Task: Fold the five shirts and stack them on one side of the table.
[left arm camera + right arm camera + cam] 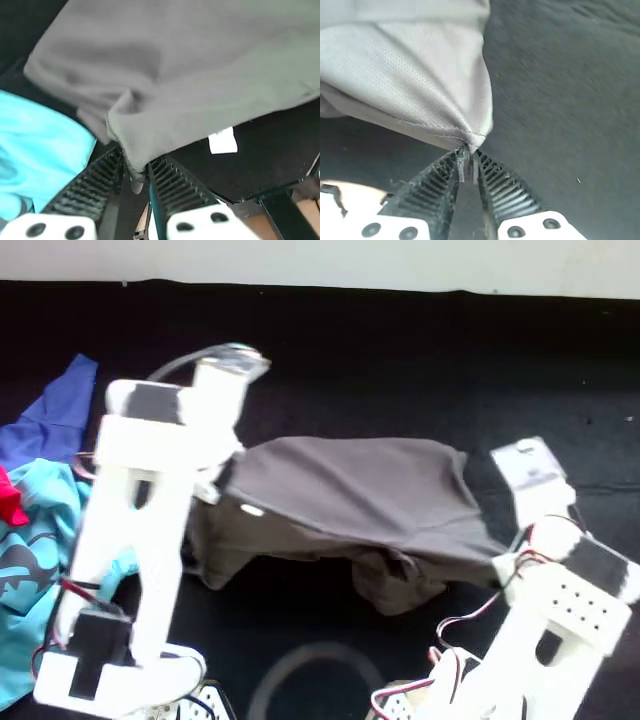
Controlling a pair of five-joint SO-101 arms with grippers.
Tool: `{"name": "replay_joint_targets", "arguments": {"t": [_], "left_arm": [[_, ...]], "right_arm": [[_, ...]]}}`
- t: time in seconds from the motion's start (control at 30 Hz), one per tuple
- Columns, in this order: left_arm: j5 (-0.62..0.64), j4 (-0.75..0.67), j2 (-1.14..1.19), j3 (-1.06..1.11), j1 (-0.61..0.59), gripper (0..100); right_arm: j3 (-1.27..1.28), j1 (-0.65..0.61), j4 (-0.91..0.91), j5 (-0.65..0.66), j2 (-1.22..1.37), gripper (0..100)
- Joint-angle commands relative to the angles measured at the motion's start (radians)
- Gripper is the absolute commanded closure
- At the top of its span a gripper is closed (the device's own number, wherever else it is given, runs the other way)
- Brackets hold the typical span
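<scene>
Black cloth-covered table [400, 360], pale wall strip along the far edge.

Left gripper [135, 167]: jaws clamped on a bunched edge of the grey shirt [350, 490]. Right gripper [468, 162]: jaws pinched tight on a stitched hem corner at the opposite end.

Shirt hangs between the two, lifted off the table. The top span is fairly flat, while the lower layers droop and bunch near the right side. Fabric looks thin, light and limp. My guess is it will sag and slide unless held at corners or seams, where the hem gives the firmest bite.

Left arm [140, 520] stands tall, wrist bent toward the shirt. Right arm [560, 600] leans in lower.

Cyan shirt [40, 530], blue shirt [55, 420] and a red scrap [10, 498] lie crumpled beside the left arm.
</scene>
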Motion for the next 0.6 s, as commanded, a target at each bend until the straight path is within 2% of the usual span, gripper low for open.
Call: {"name": "replay_joint_targets", "arguments": {"t": [0.0,0.1,0.2,0.4,0.57], "left_arm": [[0.003,-0.014,-0.027,-0.013,0.17,98],[0.003,-0.037,-0.027,-0.015,0.274,98],[0.003,-0.051,-0.027,-0.027,0.346,98],[0.008,-0.054,-0.025,-0.119,0.367,98],[0.006,-0.061,0.053,-0.044,0.367,98]], "right_arm": [[0.001,0.114,0.002,0.057,-0.022,99.3],[0.059,0.173,-0.041,0.103,-0.027,99.3],[0.14,0.254,-0.162,0.132,-0.024,99.3],[0.331,0.372,-0.472,0.124,-0.033,99.3],[0.383,0.423,-0.575,-0.049,-0.033,99.3]]}}
